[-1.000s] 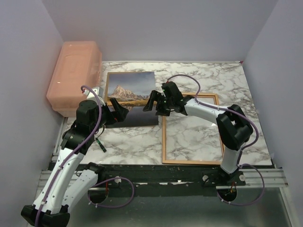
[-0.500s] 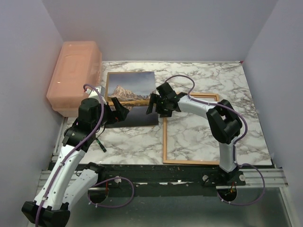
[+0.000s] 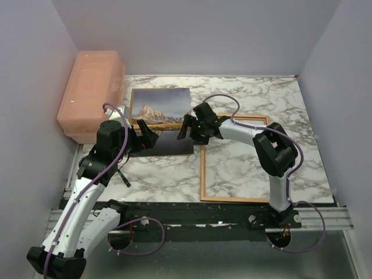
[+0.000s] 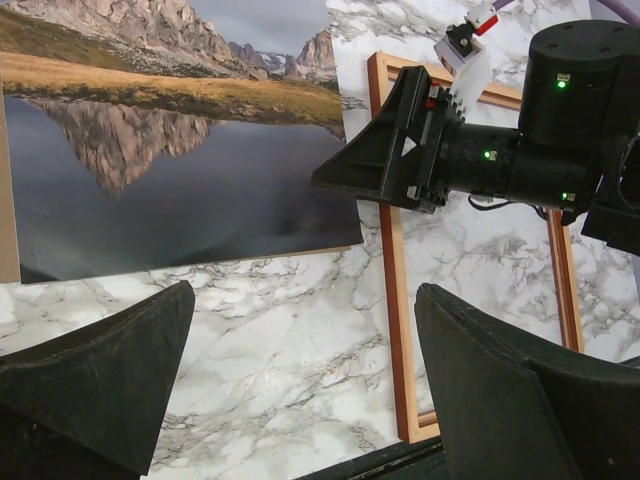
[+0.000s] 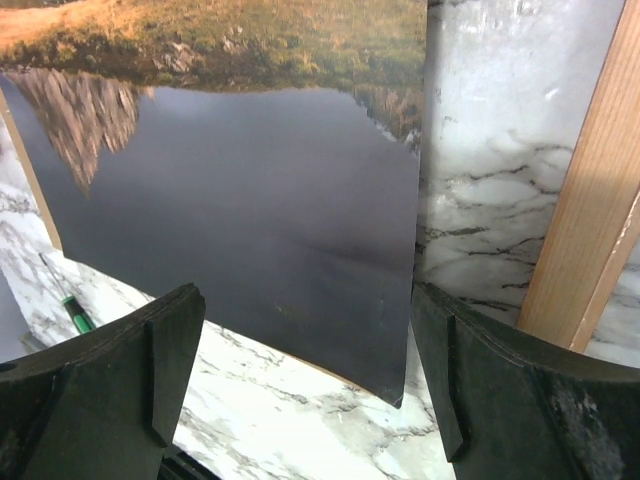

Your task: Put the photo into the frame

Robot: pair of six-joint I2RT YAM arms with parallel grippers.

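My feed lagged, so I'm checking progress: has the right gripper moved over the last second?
Yes. The right gripper has moved down a little, by the frame's far-left corner, at the right edge of the photo, with its jaws open.

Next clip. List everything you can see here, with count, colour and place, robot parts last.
photo: one, mountain-and-lake print, face up on the board, far left of the table.
backing board: one, brown, under the photo.
frame: one, light wood, flat, right of the photo.
storage box: one, translucent pink, far left edge.
table: one, white-grey marble.
left tool: one, black, open, over the photo's near-left part.
right tool: one, black, open, at the photo's right edge.
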